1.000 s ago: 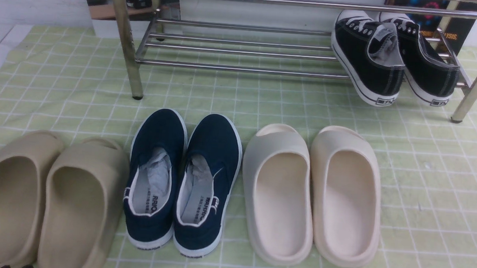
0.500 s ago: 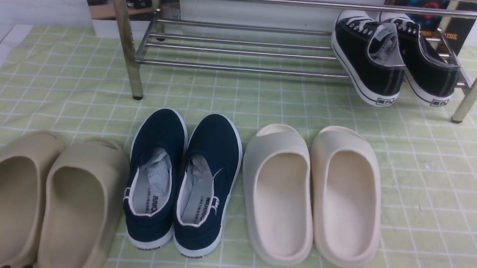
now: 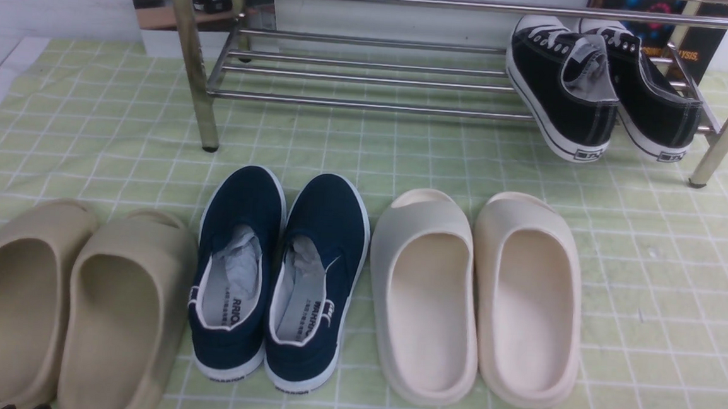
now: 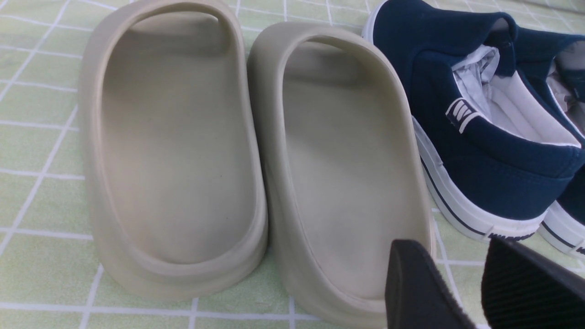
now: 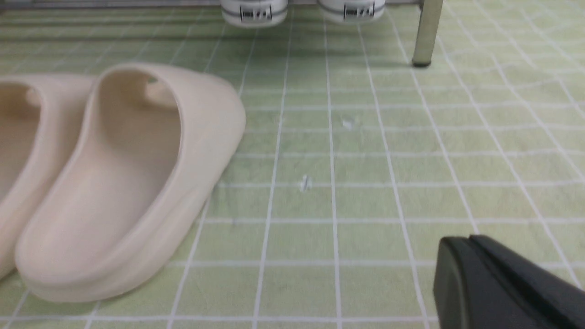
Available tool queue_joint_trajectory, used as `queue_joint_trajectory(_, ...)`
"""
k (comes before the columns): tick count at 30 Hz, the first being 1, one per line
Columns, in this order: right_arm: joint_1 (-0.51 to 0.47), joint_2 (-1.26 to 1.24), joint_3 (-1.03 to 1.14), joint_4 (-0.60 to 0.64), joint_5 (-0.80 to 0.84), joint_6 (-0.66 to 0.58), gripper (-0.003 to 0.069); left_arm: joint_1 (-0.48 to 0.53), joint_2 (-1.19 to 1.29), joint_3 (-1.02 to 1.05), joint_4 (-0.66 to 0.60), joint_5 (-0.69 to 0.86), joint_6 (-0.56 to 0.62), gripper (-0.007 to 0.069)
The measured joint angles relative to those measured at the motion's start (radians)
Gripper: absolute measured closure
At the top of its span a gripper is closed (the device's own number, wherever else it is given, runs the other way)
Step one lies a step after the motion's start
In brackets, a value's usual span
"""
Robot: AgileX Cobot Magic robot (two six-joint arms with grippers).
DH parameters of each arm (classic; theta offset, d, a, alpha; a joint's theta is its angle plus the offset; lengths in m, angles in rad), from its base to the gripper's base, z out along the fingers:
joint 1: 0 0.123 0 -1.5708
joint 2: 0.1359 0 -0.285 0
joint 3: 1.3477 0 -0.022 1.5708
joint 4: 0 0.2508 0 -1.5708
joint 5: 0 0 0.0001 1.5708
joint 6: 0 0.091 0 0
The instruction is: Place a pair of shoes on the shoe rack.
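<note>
- The left pincer (image 4: 450,249) stood partly open, its two tips apart, with nothing held between them.
- The right pincer (image 5: 464,240) was shut, tips together, and had hold of nothing.
- The black sneakers (image 3: 564,84) were well ahead of the left pincer and off to its right, side by side on the lower shelf of the shoe rack (image 3: 370,106), toes away from the robot, heels jutting past the front bar.
- The shoe rack stretched across the scene, well beyond both pincers.
- Closest to the left pincer were the tan slides (image 3: 129,323), side by side on the checked green cloth (image 3: 665,349).
- The navy slip-ons (image 3: 322,221) sat ahead of the left pincer and to its right, touching each other, with crumpled paper (image 3: 241,263) inside.
- Farther to the left pincer's right lay the cream slides (image 3: 424,360), their toes pointing to the rack and openings facing up; the right pincer was apart from them.
</note>
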Motion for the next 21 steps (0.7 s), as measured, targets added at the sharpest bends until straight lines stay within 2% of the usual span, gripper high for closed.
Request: queue_joint_trajectory(21,0.000,-0.001,-0.008,0.003,0.041,0.001,0.0638,0.000,0.000,0.000,0.000,0.000,0.000,0.0386)
